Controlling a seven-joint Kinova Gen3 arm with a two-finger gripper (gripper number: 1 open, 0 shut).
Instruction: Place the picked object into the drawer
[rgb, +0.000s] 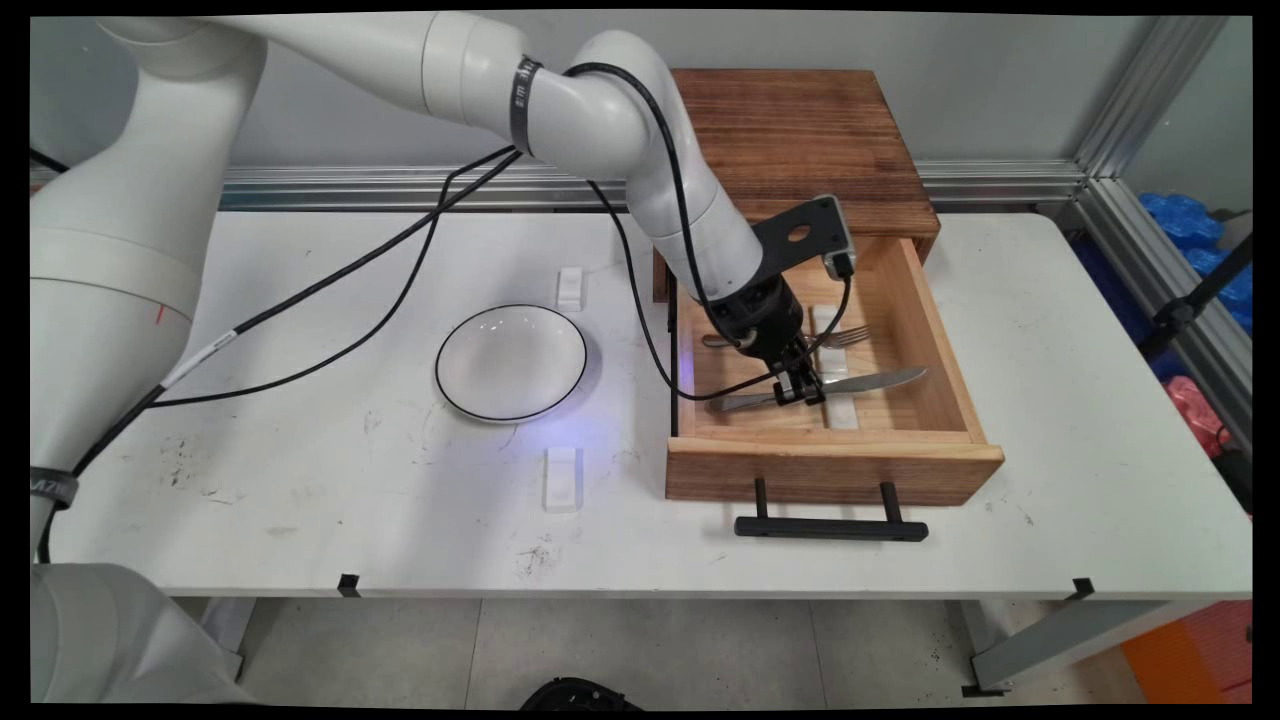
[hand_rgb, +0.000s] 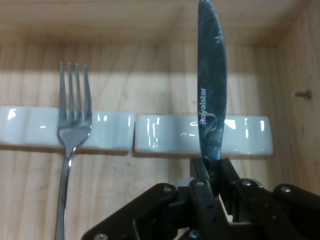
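Black two-finger gripper (rgb: 800, 388) pinched the steel table knife (hand_rgb: 211, 95) mid-length inside the open wooden drawer (rgb: 950, 380), blade running straight ahead across a white ceramic rest (hand_rgb: 250, 135) (steel fork (hand_rgb: 73, 125) parallel, just beside).

A: Arm casing?
B: Glossy white, rounded tubular links (rgb: 640, 150), bulbous joints, one dark lettered band at a joint.
A: Cabling?
B: Thin black cables (rgb: 330, 275) looped along the outside, one bearing a white tag.
A: Hand?
B: Matte black two-finger gripper (hand_rgb: 210, 172), angular linkage, small silver screws; black camera bracket above.
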